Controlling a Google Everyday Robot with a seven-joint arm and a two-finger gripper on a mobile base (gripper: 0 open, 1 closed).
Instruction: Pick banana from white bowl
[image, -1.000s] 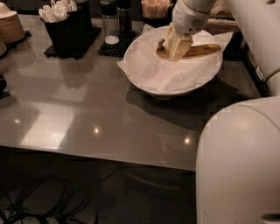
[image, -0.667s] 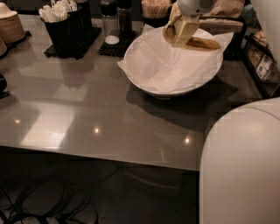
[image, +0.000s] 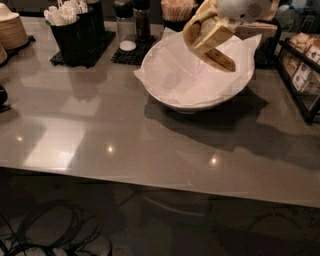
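Observation:
The white bowl (image: 172, 97) stands at the back of the grey table, lined with crinkled white paper (image: 175, 70). My gripper (image: 206, 34) hangs above the bowl's right half at the top of the camera view. Its pale yellow fingers (image: 196, 29) are shut on the banana (image: 220, 58). The banana is yellow with brown speckles and sticks out down and to the right from between the fingers. It is held clear above the paper, tilted, and nothing else lies in the bowl.
A stack of tan plates (image: 11, 31) sits at the far left. A black caddy of white utensils (image: 75, 27) and shakers (image: 131, 22) stand left of the bowl, and a cup of wooden sticks (image: 176, 10) behind it. A dark rack (image: 302, 75) is at the right. Cables (image: 45, 230) lie under the table's front edge.
My gripper has risen from inside the bowl with the banana, which is now above the paper. The robot's white body has left the lower right of the view.

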